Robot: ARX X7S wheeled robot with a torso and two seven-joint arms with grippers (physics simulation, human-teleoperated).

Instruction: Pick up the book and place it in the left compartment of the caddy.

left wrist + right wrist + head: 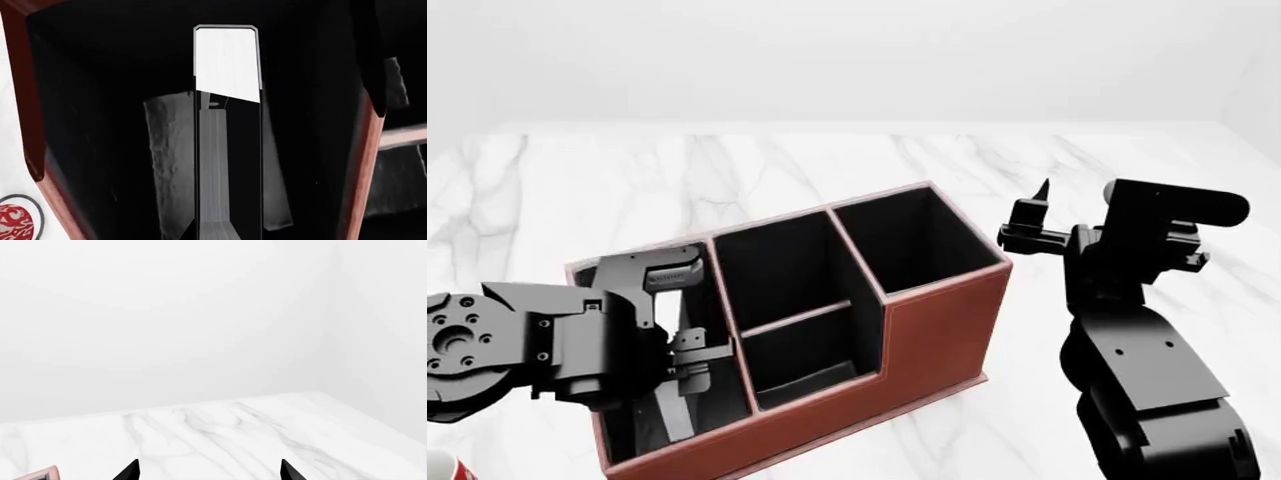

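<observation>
1. Black-covered and white-edged, the book [227,65] stands upright on end inside the left compartment [641,440] of the caddy [941,320], seen in the left wrist view with its page edges facing the camera.
2. Grey finger pads [170,165] of the left pincer [223,165] sit on either side of the book, pinching it between them, with the compartment's black walls close around.
3. Reddish-brown walls of the caddy frame that compartment; the two smaller middle sections and the tall square end section lie beyond it toward the surface's right side.
4. White marble surface [694,180] carries the caddy, which sits near its front edge.
5. A red patterned mug [13,222] stands just outside the caddy's left wall.
6. The right pincer [208,471] hangs raised to the right of the caddy, well apart from it, its fingertips spread and holding nothing.
</observation>
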